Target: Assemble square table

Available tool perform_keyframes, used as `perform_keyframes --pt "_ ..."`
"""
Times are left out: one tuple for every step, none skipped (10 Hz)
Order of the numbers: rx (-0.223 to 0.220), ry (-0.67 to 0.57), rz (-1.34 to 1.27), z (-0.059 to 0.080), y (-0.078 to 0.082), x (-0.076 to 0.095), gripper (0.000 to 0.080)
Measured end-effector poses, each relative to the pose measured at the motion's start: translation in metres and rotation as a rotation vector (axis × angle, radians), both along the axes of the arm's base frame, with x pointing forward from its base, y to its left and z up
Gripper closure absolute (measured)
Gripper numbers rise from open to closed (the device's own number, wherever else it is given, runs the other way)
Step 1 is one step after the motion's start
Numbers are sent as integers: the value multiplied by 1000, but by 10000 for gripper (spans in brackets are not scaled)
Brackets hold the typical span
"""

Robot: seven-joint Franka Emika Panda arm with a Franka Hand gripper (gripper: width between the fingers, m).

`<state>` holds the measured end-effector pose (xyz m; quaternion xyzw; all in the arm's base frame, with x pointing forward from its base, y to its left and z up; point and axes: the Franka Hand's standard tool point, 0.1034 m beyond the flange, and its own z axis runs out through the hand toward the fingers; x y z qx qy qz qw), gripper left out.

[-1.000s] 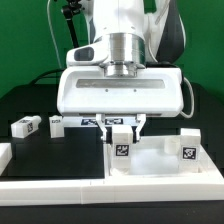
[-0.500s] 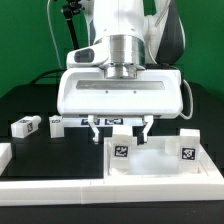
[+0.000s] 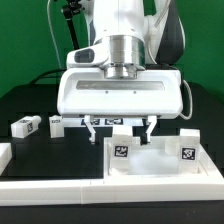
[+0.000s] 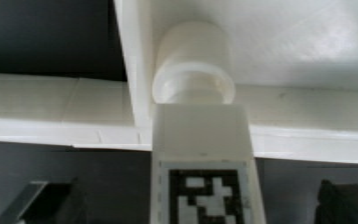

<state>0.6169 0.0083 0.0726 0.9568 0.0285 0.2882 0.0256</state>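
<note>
The square table top (image 3: 152,170) lies flat on the black table (image 3: 40,150), at the exterior view's lower right, just behind the long low white border wall (image 3: 90,192) that runs along the front edge. One leg (image 3: 121,147) stands upright at the top's near-left corner as that view shows it, its black-and-white tag facing the camera. A second leg (image 3: 187,150) stands upright at the top's right side, also tag-forward. The gripper (image 3: 121,127) hangs directly above the first leg with its jaws spread wide. Its fingers (image 3: 93,128) sit on either side of the leg's upper end, with clear air between each pad and the white block, so it holds nothing. In the wrist view the same leg (image 4: 201,140) fills the middle of the picture, tag toward the lens, and the two dark fingertips (image 4: 51,200) stand well off to either side of it. The picture is soft, so whether this leg is fully seated in its corner socket is hard to say. Off to the exterior view's left, one loose leg (image 3: 25,126) lies on its side on the black table, and another loose leg (image 3: 57,123) lies near it, closer to the gripper; both are apart from the table top.
</note>
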Motion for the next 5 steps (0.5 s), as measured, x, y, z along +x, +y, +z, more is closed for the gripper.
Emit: perform_keyframes --pt "0 0 0 0 0 0 151" --pt "0 5 0 0 0 0 151" --pt "10 67 -4 3 -1 1 151" --pt "21 115 -10 13 -5 6 151" --pt "22 119 -16 16 -10 13 151"
